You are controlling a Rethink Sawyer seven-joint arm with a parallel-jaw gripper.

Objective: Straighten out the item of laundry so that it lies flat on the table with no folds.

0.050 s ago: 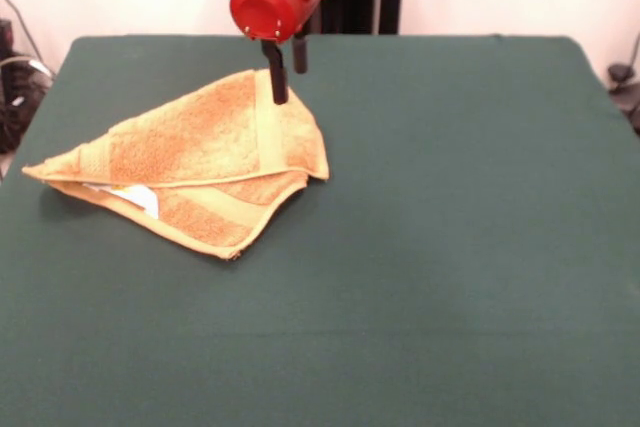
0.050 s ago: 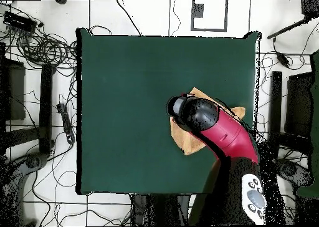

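The item of laundry (image 1: 200, 162), a golden-orange terry towel, lies folded over itself in a rough triangle on the left half of the green table (image 1: 450, 207) in the front view. A woven band runs down its right side, and a white tag (image 1: 137, 197) peeks out of the fold near the front. My gripper (image 1: 289, 85) hangs over the towel's far corner, open, with one black finger (image 1: 276, 77) hanging well above the cloth there and the other standing off to the right in that view. In the overhead view the arm hides most of the towel (image 2: 189, 143) and the gripper itself; the table (image 2: 124, 81) shows to the left.
The towel sits near the table's left edge in the front view. Cables (image 2: 43, 47) and dark stands (image 2: 45, 106) surround the table on the floor. The arm's red body (image 2: 227, 134) crosses the table's near right side in the overhead view.
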